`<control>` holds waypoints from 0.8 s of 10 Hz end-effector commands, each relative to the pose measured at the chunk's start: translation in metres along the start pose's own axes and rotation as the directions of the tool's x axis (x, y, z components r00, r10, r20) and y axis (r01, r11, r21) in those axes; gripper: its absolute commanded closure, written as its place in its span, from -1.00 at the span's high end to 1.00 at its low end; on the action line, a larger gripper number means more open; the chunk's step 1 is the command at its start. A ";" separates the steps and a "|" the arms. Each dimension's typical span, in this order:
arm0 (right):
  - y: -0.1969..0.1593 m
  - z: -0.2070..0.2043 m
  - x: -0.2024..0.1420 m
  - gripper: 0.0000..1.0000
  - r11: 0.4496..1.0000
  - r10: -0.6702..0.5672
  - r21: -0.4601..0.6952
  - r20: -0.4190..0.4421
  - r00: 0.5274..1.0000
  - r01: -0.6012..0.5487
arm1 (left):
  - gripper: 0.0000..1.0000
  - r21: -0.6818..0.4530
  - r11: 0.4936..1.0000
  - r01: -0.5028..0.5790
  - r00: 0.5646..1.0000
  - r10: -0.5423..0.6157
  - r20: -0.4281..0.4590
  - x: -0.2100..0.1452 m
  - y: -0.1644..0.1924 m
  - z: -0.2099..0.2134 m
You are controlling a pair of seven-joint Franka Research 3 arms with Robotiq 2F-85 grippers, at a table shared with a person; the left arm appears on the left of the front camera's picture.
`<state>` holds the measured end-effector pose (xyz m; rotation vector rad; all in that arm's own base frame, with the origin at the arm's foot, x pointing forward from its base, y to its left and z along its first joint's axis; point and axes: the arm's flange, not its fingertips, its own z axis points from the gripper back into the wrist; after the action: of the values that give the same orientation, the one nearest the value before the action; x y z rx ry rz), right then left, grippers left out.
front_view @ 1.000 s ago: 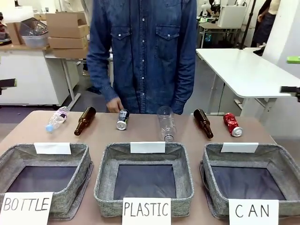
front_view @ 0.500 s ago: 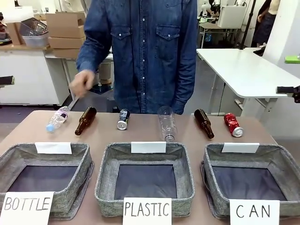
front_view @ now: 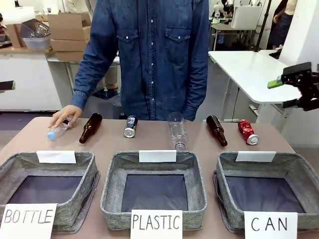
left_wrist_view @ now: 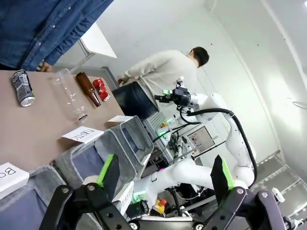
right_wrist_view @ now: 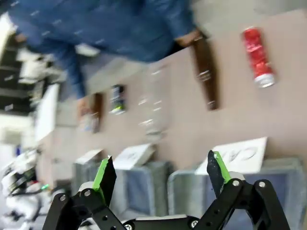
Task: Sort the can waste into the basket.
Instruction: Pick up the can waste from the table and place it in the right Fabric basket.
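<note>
Red can [front_view: 247,132] lies far right on worktop [front_view: 199,145] just behind CAN basket [front_view: 303,174], long axis roughly front-to-back, nearest the right hand [right_wrist_view: 159,165], which hangs above, spread wide and empty

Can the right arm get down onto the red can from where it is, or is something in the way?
Probably yes. The right gripper hangs open, raised on that side; the red can lies apart from the brown bottle beside it, and the person's hand is at the other end.
</note>
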<state>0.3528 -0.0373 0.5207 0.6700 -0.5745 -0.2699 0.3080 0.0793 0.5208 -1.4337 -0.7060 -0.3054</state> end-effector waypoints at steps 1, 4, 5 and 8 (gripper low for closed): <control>-0.006 -0.011 0.016 1.00 0.888 -0.063 -0.460 -0.071 0.995 0.024 | 1.00 -0.021 0.999 0.026 1.000 -0.026 0.008 0.002 -0.002 0.000; -0.009 -0.019 0.013 1.00 0.954 0.019 -0.300 0.003 1.000 -0.017 | 1.00 -0.021 0.999 0.026 1.000 -0.026 0.008 0.002 -0.002 0.000; -0.009 -0.019 0.013 1.00 0.954 0.019 -0.300 0.003 1.000 -0.017 | 1.00 -0.021 0.999 0.026 1.000 -0.026 0.008 0.002 -0.002 0.000; -0.016 -0.063 0.055 1.00 0.891 0.044 -0.444 -0.121 0.992 -0.094 | 1.00 -0.021 0.999 0.026 1.000 -0.026 0.008 0.002 -0.002 0.000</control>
<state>0.3914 -0.0410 0.4962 0.2807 -0.4452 -0.2931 0.3076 0.0798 0.5211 -1.4340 -0.7071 -0.3077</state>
